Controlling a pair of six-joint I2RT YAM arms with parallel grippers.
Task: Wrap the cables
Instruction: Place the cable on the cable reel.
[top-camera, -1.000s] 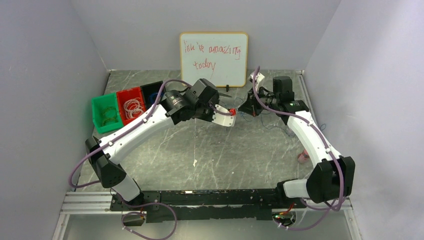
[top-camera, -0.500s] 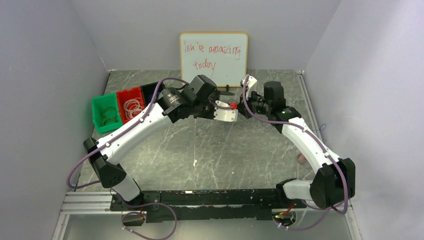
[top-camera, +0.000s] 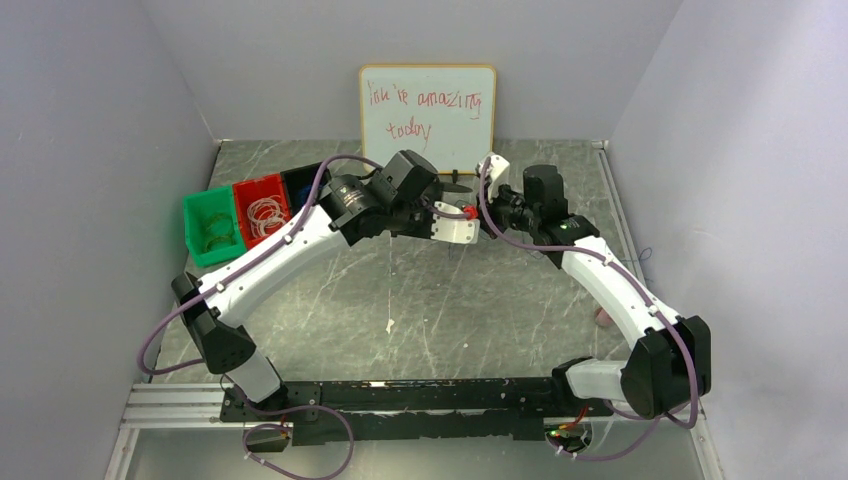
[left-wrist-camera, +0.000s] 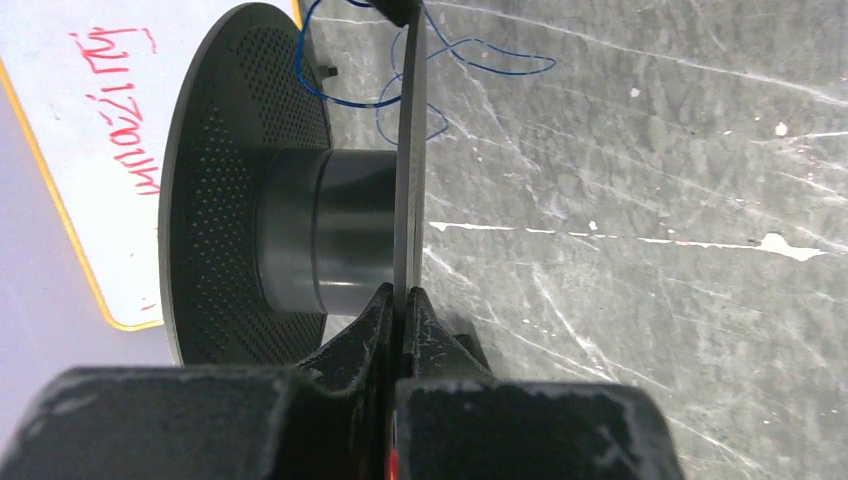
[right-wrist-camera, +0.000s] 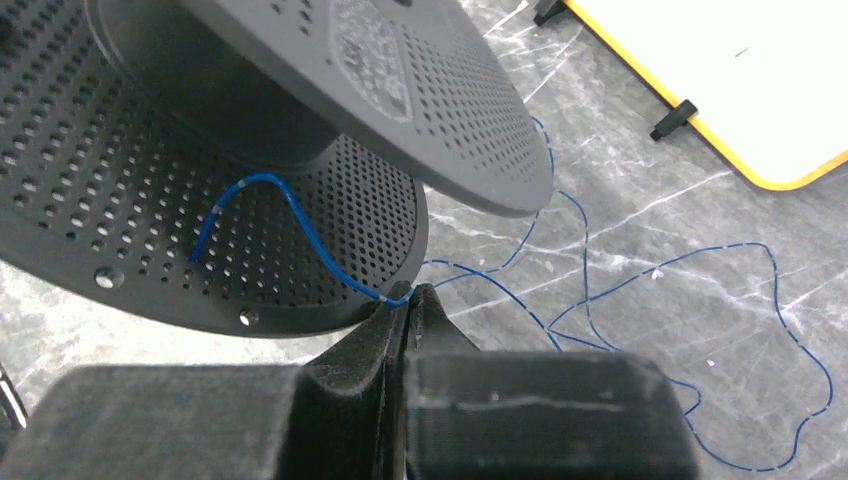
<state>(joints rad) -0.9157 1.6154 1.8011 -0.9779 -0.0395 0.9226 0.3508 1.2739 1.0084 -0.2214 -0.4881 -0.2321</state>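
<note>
My left gripper is shut on the thin rim of a black perforated spool and holds it above the table. The thin blue cable lies in loose loops on the table beyond the spool. My right gripper is shut on the blue cable right at the spool's flange; a short end curves over the perforated flange and the rest trails in loops on the table. In the top view both grippers meet at the back middle, the left touching close to the right.
A whiteboard stands at the back wall just behind the grippers. Green, red and black bins sit at the back left. A small pink object lies by the right arm.
My right gripper has shifted and turned a little beside the spool held by my left gripper. The left gripper shifted slightly back; little change in the last half second.
</note>
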